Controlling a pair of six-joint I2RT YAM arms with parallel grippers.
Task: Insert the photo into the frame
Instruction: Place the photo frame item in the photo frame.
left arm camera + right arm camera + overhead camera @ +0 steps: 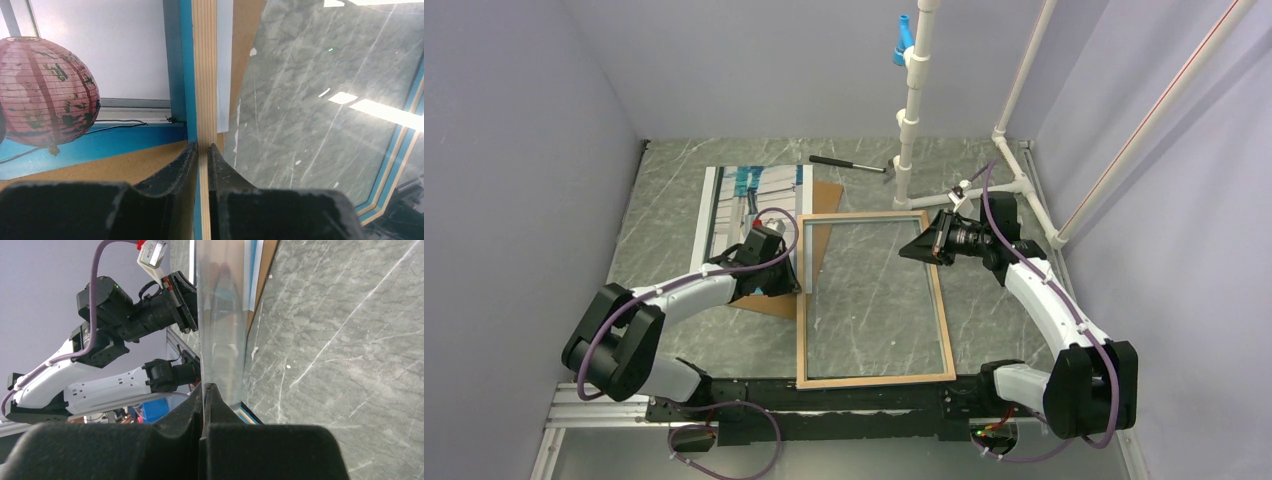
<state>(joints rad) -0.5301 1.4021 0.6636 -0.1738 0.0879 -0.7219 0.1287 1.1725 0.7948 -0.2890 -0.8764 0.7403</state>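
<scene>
My left gripper pinches the frame on its left side, wood side up. My right gripper is squeezed tight at the other side. The photo lies just left of the frame.

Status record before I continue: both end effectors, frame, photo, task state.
left end effector: shut on the frame, on its left rail
right end effector: shut, at the frame's clear pane; cannot tell if it grips it
frame: wood-coloured side up
photo: picture side up on the backing board, left of the frame
task state: photo not yet in frame
</scene>
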